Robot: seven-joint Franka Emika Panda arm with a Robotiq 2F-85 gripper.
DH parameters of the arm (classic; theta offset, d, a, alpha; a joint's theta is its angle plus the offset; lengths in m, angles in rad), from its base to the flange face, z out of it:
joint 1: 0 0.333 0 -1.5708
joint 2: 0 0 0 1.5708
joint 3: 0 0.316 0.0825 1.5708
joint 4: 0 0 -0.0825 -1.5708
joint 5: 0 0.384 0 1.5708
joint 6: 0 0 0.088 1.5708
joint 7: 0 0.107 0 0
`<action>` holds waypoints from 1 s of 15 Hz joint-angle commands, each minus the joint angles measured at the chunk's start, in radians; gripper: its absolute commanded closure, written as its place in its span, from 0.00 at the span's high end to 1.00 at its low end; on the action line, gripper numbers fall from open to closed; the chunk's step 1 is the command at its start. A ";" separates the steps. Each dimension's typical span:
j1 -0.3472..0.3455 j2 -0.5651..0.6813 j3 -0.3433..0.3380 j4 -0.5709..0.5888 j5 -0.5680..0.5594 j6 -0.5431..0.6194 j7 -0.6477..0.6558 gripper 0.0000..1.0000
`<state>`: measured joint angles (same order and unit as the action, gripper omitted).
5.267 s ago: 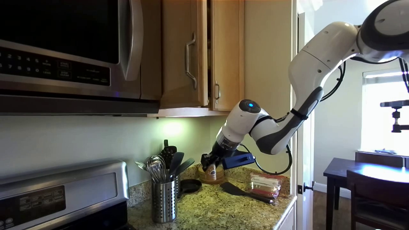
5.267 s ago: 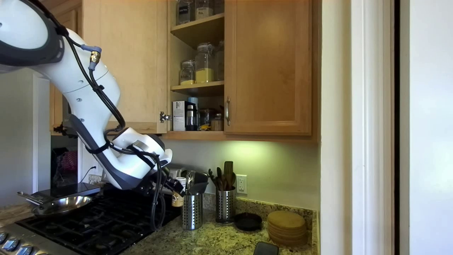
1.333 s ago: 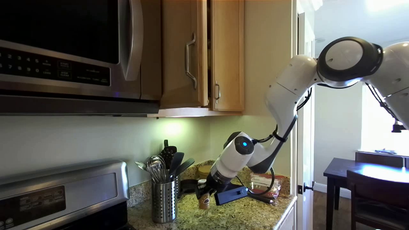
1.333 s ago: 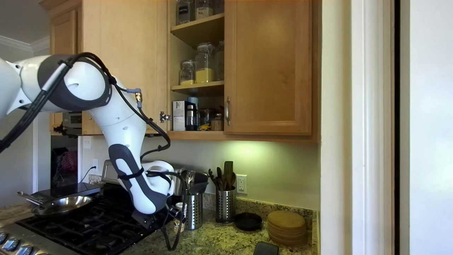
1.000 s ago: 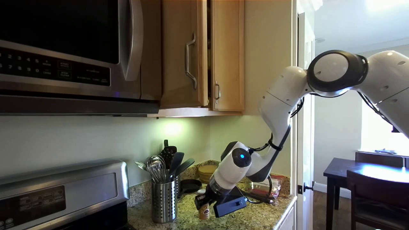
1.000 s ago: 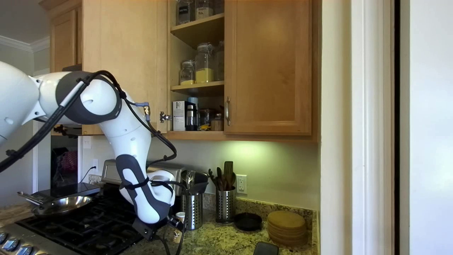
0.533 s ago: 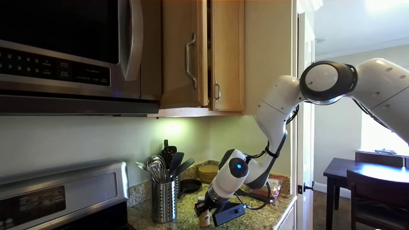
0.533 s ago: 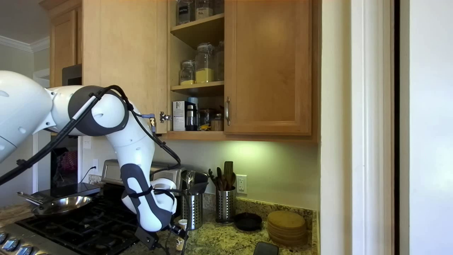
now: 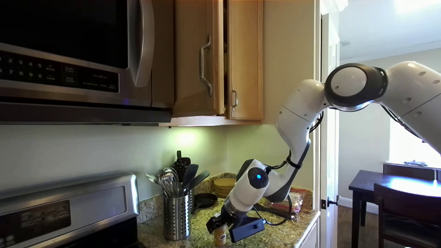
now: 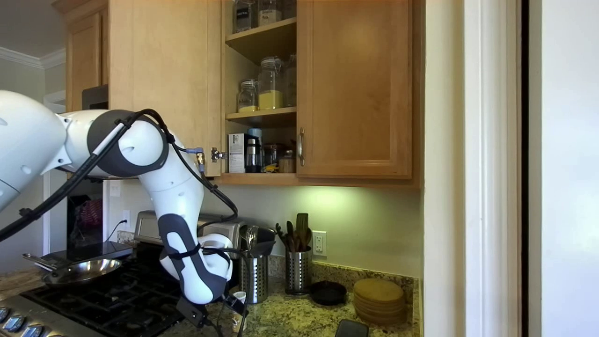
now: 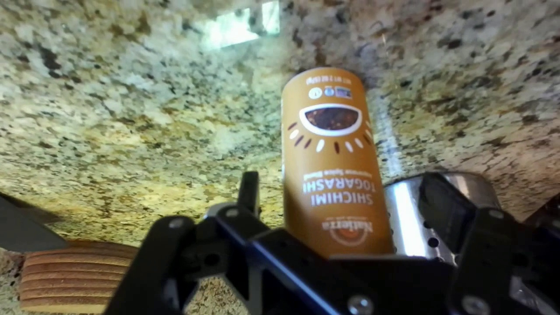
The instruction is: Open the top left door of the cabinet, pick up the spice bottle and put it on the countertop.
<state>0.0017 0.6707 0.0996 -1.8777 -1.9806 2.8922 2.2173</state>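
Granite countertop (image 11: 131, 113) bears the spice bottle (image 11: 330, 162), "Natierra Shichimi Togarashi", between fingers (image 11: 446, 214) spread clear.

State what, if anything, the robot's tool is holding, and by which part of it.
Nothing: in the wrist view the tool is open, its fingers clear of the spice bottle on both sides.

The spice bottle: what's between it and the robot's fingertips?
Only open gaps: in the wrist view, both fingertips stand apart from the spice bottle.
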 commanded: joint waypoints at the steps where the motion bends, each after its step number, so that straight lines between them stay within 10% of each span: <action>1: -0.006 -0.106 -0.011 -0.118 0.043 0.063 -0.057 1.00; 12: -0.035 -0.267 -0.004 -0.450 0.712 0.133 -0.891 1.00; 15: -0.160 -0.315 0.155 -0.502 0.891 0.064 -1.131 1.00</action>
<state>-0.0540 0.4595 0.1344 -2.2803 -1.2307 3.0217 1.2813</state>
